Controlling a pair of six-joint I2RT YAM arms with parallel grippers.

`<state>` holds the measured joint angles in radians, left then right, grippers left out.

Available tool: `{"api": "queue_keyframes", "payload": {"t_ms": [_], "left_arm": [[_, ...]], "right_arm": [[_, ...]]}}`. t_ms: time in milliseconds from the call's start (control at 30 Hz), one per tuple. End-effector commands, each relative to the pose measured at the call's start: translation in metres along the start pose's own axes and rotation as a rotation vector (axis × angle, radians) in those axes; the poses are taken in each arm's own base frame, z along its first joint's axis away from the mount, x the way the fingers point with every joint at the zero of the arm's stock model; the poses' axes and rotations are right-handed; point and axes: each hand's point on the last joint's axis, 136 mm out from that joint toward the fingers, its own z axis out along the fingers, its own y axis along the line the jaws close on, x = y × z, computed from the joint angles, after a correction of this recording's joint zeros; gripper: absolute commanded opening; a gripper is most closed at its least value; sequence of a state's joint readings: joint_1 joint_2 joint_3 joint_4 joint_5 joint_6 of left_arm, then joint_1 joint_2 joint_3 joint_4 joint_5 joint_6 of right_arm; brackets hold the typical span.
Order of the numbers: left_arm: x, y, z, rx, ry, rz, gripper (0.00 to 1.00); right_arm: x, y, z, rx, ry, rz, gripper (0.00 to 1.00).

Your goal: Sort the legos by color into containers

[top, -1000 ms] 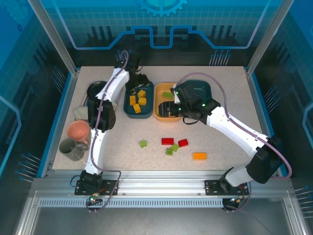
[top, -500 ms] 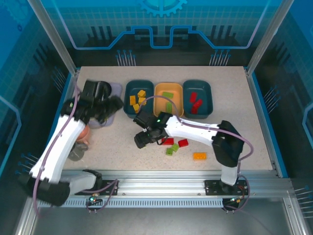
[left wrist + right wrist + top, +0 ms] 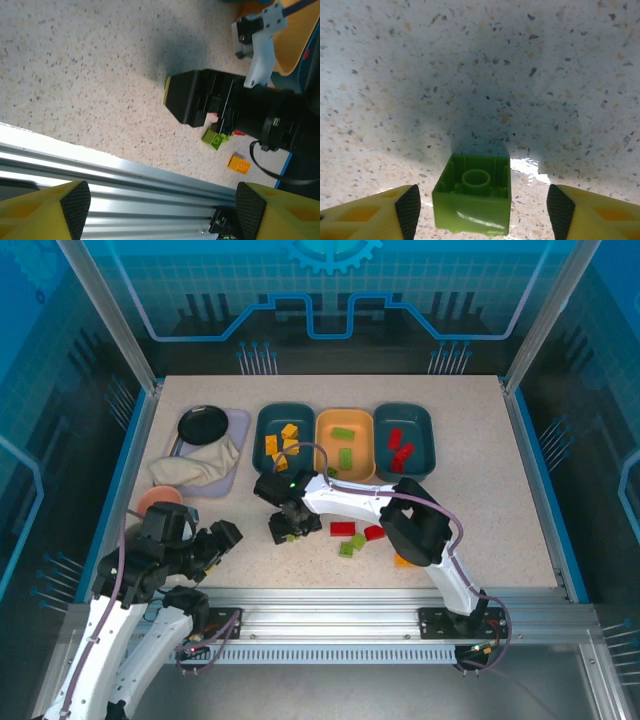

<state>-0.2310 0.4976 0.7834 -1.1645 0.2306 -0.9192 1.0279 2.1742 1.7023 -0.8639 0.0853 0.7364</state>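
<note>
A green lego lies upside down on the table, hollow side up, between the open fingers of my right gripper, which hangs low over it without touching. Two more green legos, two red ones and an orange one lie loose to its right. At the back stand a teal tray with yellow bricks, an orange-yellow tray with green bricks and a teal tray with red bricks. My left gripper is open and empty over the front left of the table.
At the back left, a black round dish sits on a lilac mat with a beige cloth draped over it. A pink bowl shows just behind my left arm. The aluminium rail edges the table front.
The left arm has pulled back from the table's left side to the front left corner. The right gripper has shifted slightly left and down over the green lego.
</note>
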Motion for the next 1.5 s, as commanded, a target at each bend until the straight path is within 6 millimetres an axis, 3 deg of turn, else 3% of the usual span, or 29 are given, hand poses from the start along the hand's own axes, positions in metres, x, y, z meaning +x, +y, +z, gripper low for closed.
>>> {"api": "queue_keyframes", "payload": {"t_ms": [0, 233, 400, 567, 667, 733, 833, 967, 1100, 1300, 1467], "left_arm": [[0.013, 0.005, 0.001, 0.002, 0.060, -0.036, 0.79], [0.013, 0.002, 0.003, 0.018, 0.069, -0.025, 0.79], [0.011, -0.010, 0.007, 0.069, 0.080, -0.011, 0.78], [-0.003, -0.049, 0.010, 0.173, 0.085, 0.035, 0.78], [-0.017, -0.071, 0.021, 0.212, 0.083, 0.059, 0.78], [-0.027, -0.084, 0.028, 0.226, 0.079, 0.063, 0.78], [-0.042, -0.103, 0.040, 0.236, 0.078, 0.071, 0.78], [-0.057, -0.122, 0.057, 0.226, 0.079, 0.090, 0.78], [-0.064, -0.136, 0.071, 0.206, 0.083, 0.115, 0.78], [-0.059, -0.149, 0.087, 0.176, 0.103, 0.146, 0.78], [-0.052, -0.148, 0.093, 0.150, 0.120, 0.156, 0.78]], "right_arm": [[0.004, -0.003, 0.002, 0.053, 0.029, 0.012, 0.64], [-0.001, -0.002, 0.004, 0.061, 0.021, 0.018, 0.42], [-0.012, -0.004, -0.022, 0.064, -0.042, 0.004, 0.35], [-0.044, -0.041, -0.084, 0.088, -0.180, 0.041, 0.36], [-0.067, -0.076, -0.104, 0.096, -0.231, 0.100, 0.36], [-0.083, -0.100, -0.106, 0.091, -0.241, 0.145, 0.36], [-0.112, -0.129, -0.103, 0.081, -0.245, 0.194, 0.36], [-0.145, -0.155, -0.082, 0.055, -0.207, 0.267, 0.36], [-0.171, -0.168, -0.058, 0.039, -0.178, 0.306, 0.37], [-0.183, -0.180, -0.030, 0.003, -0.125, 0.377, 0.44], [-0.184, -0.179, -0.029, -0.019, -0.115, 0.378, 0.62]]}}
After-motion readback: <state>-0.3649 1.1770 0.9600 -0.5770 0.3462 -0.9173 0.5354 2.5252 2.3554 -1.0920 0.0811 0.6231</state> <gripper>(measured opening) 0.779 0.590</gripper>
